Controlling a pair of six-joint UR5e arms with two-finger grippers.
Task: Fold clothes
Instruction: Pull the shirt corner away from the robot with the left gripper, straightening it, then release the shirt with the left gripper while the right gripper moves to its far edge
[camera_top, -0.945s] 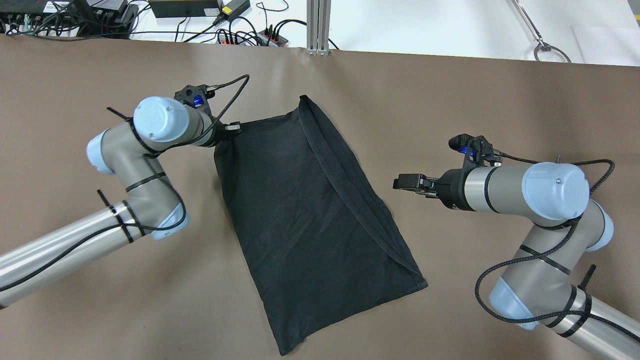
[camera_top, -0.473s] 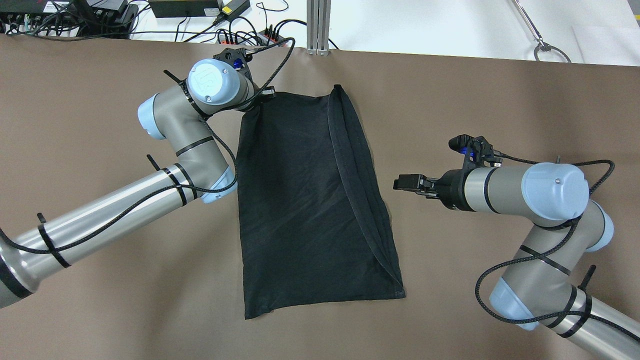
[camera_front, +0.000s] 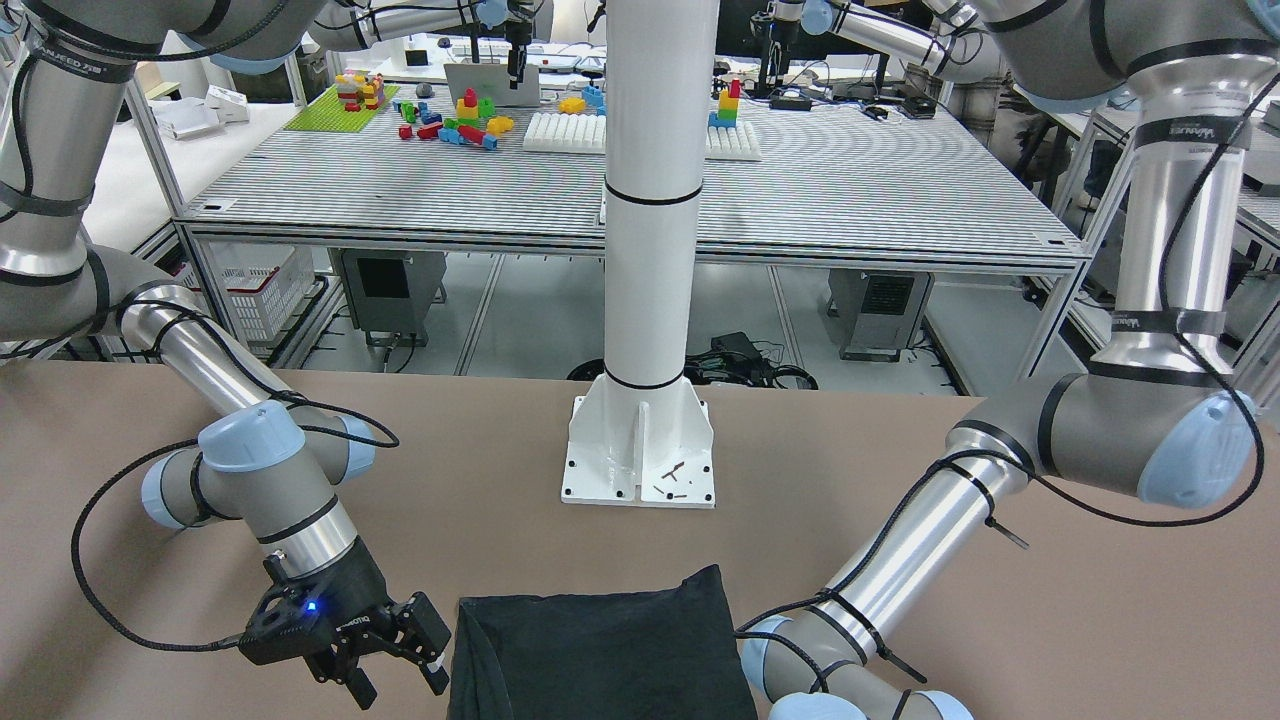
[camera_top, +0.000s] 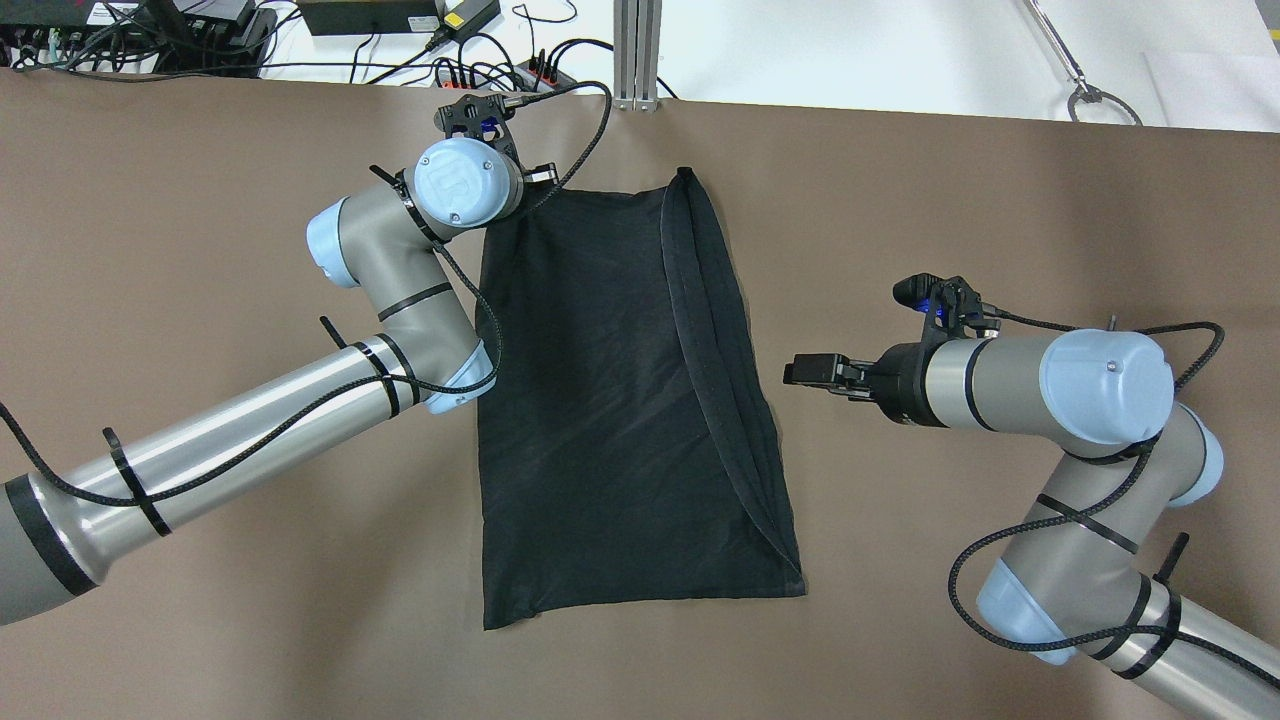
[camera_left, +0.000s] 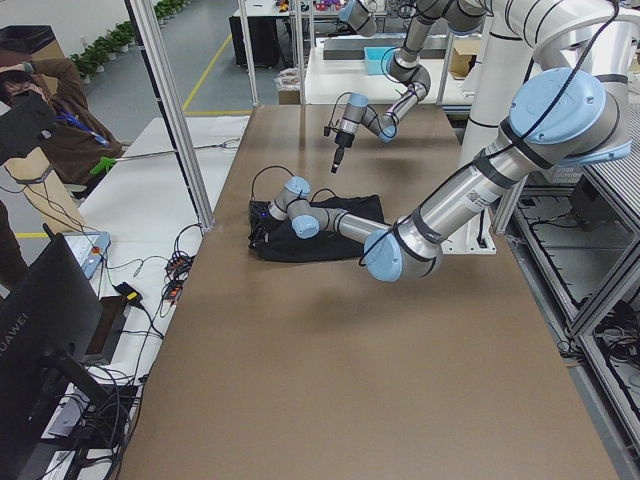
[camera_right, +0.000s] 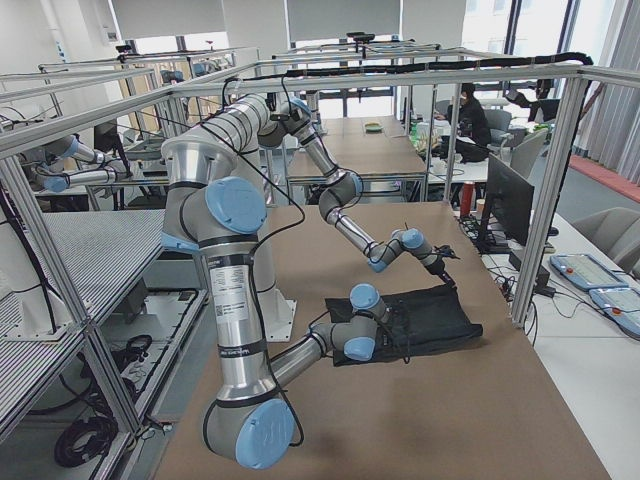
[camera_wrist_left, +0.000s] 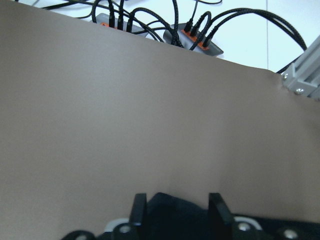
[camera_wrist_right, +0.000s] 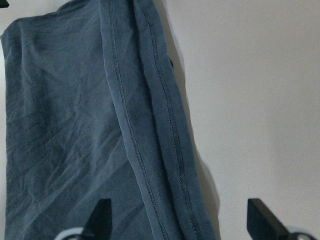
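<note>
lying flat on the surface (camera_top: 200, 250), the cloth (camera_top: 620, 400) shows one lengthwise fold; left gripper (camera_wrist_left: 176, 202) is opening at its far corner, right gripper (camera_top: 792, 372) hovers open alongside; further folds likely remain.

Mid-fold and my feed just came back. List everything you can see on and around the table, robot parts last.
cloth: one, black, flat mid-table, a long edge folded over on the robot's right side.
table: one, brown, under everything.
pillar: one, white, on a base plate at the robot's side of the table.
power strips: two, grey, with black cables, beyond the far edge.
people: two, beyond the far edge.
left gripper: one, black, at the cloth's far left corner, jaws either side of the fabric; grip unclear.
right gripper: one, black, jaws open, clear of the cloth's right edge.
</note>
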